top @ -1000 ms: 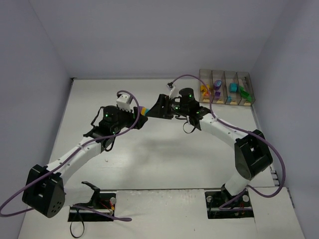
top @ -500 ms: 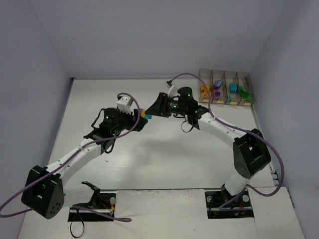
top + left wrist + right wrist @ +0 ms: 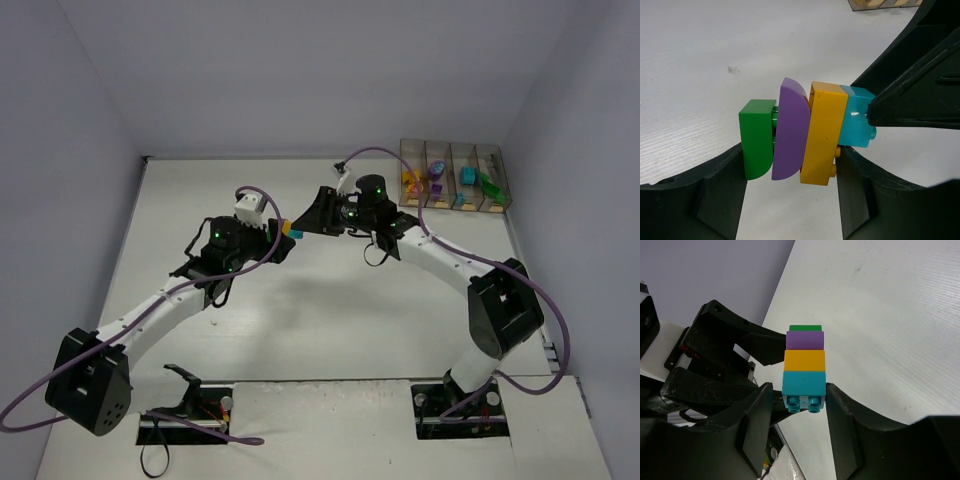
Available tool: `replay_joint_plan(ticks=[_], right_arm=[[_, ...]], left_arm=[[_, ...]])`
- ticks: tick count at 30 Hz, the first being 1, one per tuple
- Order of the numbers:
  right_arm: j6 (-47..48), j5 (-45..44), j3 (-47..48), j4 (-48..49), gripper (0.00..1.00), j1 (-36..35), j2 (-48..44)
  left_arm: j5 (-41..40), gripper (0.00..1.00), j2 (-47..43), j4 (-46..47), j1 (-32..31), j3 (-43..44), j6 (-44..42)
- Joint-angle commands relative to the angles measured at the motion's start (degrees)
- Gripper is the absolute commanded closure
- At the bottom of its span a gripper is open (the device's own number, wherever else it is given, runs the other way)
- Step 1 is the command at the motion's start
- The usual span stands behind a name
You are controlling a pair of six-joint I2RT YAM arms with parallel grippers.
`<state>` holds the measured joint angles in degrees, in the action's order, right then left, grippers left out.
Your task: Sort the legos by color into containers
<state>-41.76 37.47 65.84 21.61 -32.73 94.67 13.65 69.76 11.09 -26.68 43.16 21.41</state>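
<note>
A stack of four legos is held in the air between both grippers: green (image 3: 757,140), purple (image 3: 790,135), yellow (image 3: 825,132) and teal (image 3: 857,122). My left gripper (image 3: 790,167) is shut on the stack, one finger on the green brick and the other on the yellow one. My right gripper (image 3: 801,402) is closing on the teal brick (image 3: 804,384) at the stack's end. From above, the stack (image 3: 287,229) shows mid-table between the two wrists. The containers (image 3: 497,168) stand at the back right and hold yellow (image 3: 410,181), purple (image 3: 437,172), teal (image 3: 466,176) and green (image 3: 489,184) bricks.
The white table (image 3: 330,320) is bounded by pale walls at the back and both sides. A purple cable (image 3: 400,152) loops up from the right wrist near the containers. The arm bases sit at the near edge.
My right gripper has been closing around the teal brick. The left gripper has kept its hold and barely moved.
</note>
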Motion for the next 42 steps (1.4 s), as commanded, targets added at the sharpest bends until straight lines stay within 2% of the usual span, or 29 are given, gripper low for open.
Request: replay_joint_plan(ticks=[1,11,14,15,17,18,26,33,35,38,42], right_arm=[[0.98,0.23,1.48,2.92,0.58,-0.58,-0.11],[1.33,0.23,1.57,3.00,0.60,-1.02,0.86],[1.59,-0.21,1.48,2.74,0.76,-1.20,0.60],[2.29,-0.47,1.31,2.13,0.86,-1.20,0.25],[3.17,-1.61,1.13,0.73,0.98,-1.20,-0.01],[4.22,-1.79,0.87,0.28,1.00,-0.93,-0.45],[5.90,-1.97,-4.05,-2.00,1.00,3.37,-3.97],[8.62,-2.14,-5.82,-5.52,1.00,11.10,-6.69],[11.08,-4.41,-4.15,-8.67,1.00,14.79,-7.05],[14.33,-13.18,0.67,-13.77,1.00,20.59,-6.00],[15.56,-31.89,6.66,-18.26,1.00,26.39,-2.92]], left_arm=[[-0.11,0.76,-0.85,5.34,-0.48,2.72,0.48],[-0.03,0.76,-0.32,5.70,-0.39,2.72,0.83],[-0.11,0.76,0.03,5.78,-0.48,2.90,1.18],[-0.29,0.76,0.12,5.87,-0.39,2.99,1.44],[-1.42,0.76,0.20,5.43,-0.39,3.07,1.79],[-2.74,0.77,0.29,5.26,-0.31,3.07,2.23],[-5.56,0.83,3.10,2.27,2.94,4.74,6.10],[-5.92,0.83,5.39,1.12,5.14,6.67,7.42],[-4.78,0.83,5.74,0.95,5.23,7.46,6.81],[-3.11,0.83,5.39,-0.19,5.23,7.64,6.19],[-2.31,0.83,3.11,-3.52,5.14,7.21,4.70]])
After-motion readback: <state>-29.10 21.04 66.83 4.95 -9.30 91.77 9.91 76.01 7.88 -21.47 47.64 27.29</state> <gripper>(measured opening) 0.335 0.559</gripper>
